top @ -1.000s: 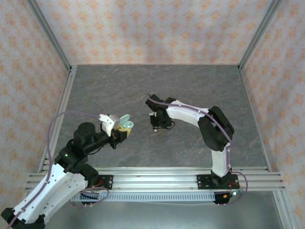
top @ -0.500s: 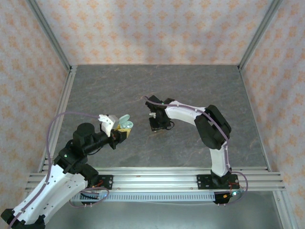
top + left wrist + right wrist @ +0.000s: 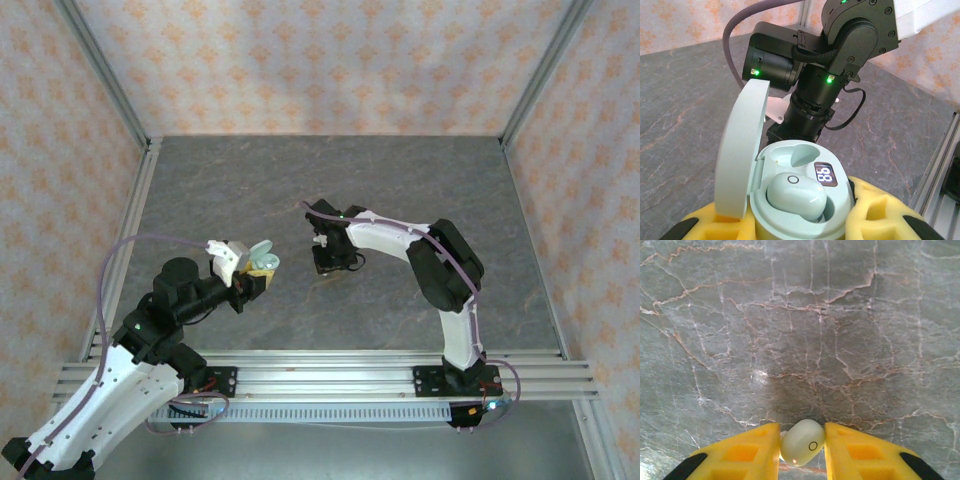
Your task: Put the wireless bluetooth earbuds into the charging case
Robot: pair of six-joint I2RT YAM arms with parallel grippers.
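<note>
My left gripper [image 3: 800, 227] is shut on the mint charging case [image 3: 805, 220], held up off the table with its lid [image 3: 742, 150] swung open to the left. One pale-mint earbud [image 3: 796, 196] sits in the nearer socket; the farther socket [image 3: 790, 155] is empty, beside a lit display. In the top view the case [image 3: 262, 258] shows at the left gripper [image 3: 258, 272]. My right gripper [image 3: 801, 445] is shut on a second earbud [image 3: 802, 442], pinched between the yellow pads [image 3: 747, 450] just above the marble table [image 3: 805, 340]. Seen from above, the right gripper [image 3: 330, 262] hangs right of the case.
The grey marble table [image 3: 330, 190] is fenced by aluminium rails [image 3: 130, 230] and patterned walls. The right arm's wrist [image 3: 815, 100] stands close behind the open case in the left wrist view.
The right arm has shifted slightly left and back toward the case; the left arm and case have stayed put.
</note>
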